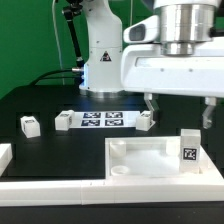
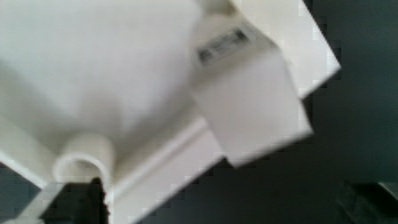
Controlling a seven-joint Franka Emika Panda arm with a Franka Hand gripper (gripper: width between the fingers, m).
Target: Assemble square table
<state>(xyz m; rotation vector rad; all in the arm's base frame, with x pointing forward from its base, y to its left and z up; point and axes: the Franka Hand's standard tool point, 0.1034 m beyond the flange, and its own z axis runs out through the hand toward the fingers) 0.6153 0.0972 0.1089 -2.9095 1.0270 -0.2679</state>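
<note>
The white square tabletop (image 1: pixel 135 157) lies rim up at the front of the black table. One tagged white leg (image 1: pixel 188 148) stands upright on it near the corner at the exterior view's right. My gripper (image 1: pixel 178 110) hangs open well above the tabletop's far edge, with nothing between its fingers (image 1: pixel 150 106). Three more legs lie behind: one (image 1: pixel 28 125) at the exterior view's left, one (image 1: pixel 64 120) beside the marker board, one (image 1: pixel 145 120) close to a finger. In the blurred wrist view I see the tabletop (image 2: pixel 107 80), a round socket (image 2: pixel 82 156) and the standing leg (image 2: pixel 249 105).
The marker board (image 1: pixel 103 120) lies flat in front of the robot base (image 1: pixel 100 65). A long white border rail (image 1: pixel 100 188) runs along the front edge, and another rail piece (image 1: pixel 5 155) sits at the exterior view's left.
</note>
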